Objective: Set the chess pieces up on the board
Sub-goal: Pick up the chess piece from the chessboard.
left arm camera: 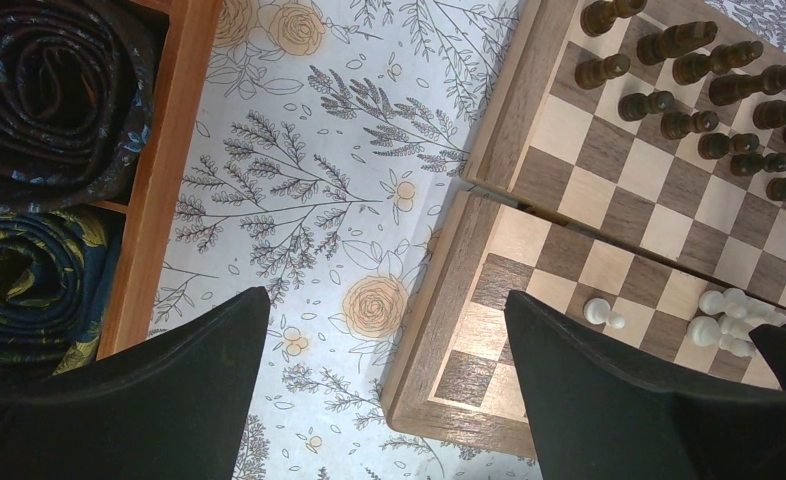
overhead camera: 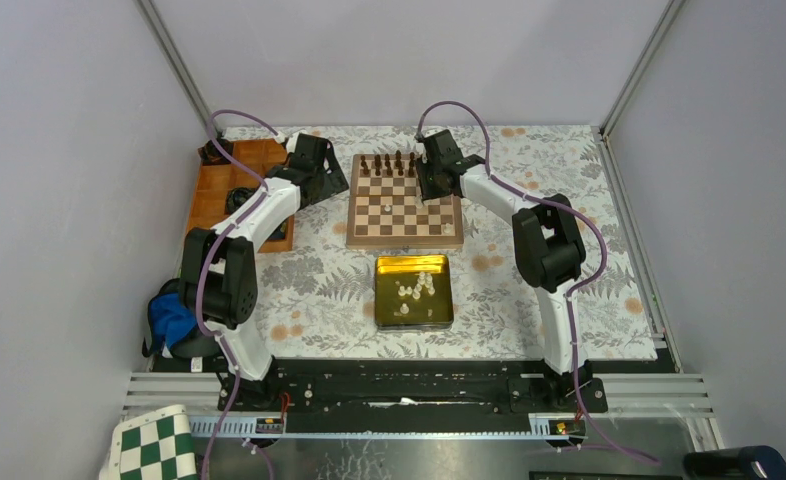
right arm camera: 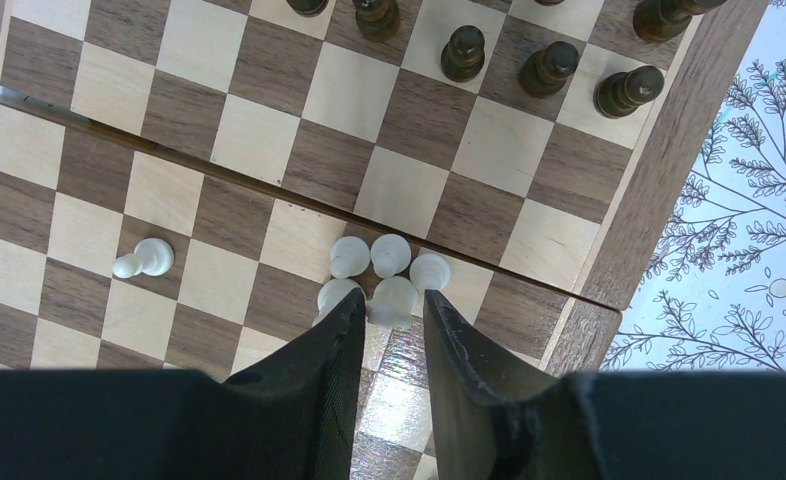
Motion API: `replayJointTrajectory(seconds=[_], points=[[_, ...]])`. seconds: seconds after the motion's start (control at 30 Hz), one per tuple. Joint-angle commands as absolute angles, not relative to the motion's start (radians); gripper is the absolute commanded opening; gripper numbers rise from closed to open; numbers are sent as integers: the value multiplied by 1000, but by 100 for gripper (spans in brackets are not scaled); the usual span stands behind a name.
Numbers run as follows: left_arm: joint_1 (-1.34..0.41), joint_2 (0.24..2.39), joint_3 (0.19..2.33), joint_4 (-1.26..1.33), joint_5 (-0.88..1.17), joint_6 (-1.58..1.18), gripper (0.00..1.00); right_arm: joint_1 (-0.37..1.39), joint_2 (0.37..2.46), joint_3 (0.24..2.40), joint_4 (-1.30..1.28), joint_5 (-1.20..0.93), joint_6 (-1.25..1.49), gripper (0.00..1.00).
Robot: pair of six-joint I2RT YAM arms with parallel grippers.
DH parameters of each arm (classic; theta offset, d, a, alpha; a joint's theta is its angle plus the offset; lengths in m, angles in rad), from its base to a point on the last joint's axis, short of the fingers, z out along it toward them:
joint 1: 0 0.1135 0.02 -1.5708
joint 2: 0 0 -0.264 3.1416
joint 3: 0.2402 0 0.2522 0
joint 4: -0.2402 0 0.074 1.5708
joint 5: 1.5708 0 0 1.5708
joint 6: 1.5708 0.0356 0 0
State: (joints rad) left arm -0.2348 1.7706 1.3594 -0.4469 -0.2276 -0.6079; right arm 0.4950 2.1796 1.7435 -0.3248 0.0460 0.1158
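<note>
The board (overhead camera: pixel 405 243) lies at the table's far middle, its rim also in the left wrist view (left arm camera: pixel 439 330) and the right wrist view (right arm camera: pixel 659 170). A tight cluster of cream-white chess pieces (right arm camera: pixel 389 255) stands near its right edge, and one more (right arm camera: pixel 141 260) stands upright to the left. My right gripper (right arm camera: pixel 391 298) is low over the cluster, its jaws narrow, with one cream piece (right arm camera: pixel 396 303) between the tips and a thin gap still showing beside it. My left gripper (left arm camera: pixel 387 298) hangs wide open and empty over the cloth just left of the board. In the overhead view the right gripper (overhead camera: pixel 431 185) is above the board's right side.
Dark brown pieces (right arm camera: pixel 464 50) fill the board's far rows. A gold tin (overhead camera: pixel 381 300) in front of the board holds more cream pieces (overhead camera: pixel 417 288). An orange wooden tray (overhead camera: pixel 209 205) with rolled cloths (left arm camera: pixel 39 90) sits left. A green-and-white mat (overhead camera: pixel 154 445) lies at the near left.
</note>
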Motion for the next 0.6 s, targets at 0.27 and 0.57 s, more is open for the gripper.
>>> replayJointTrajectory(seconds=[0.27,0.57], points=[[-238,1779,1385,-418,-239,-610,95,505,2188,1778,-330,52,93,28],[-238,1773,1380,-418,-238,-611,95,504,2171,1738,-323,51,94,30]])
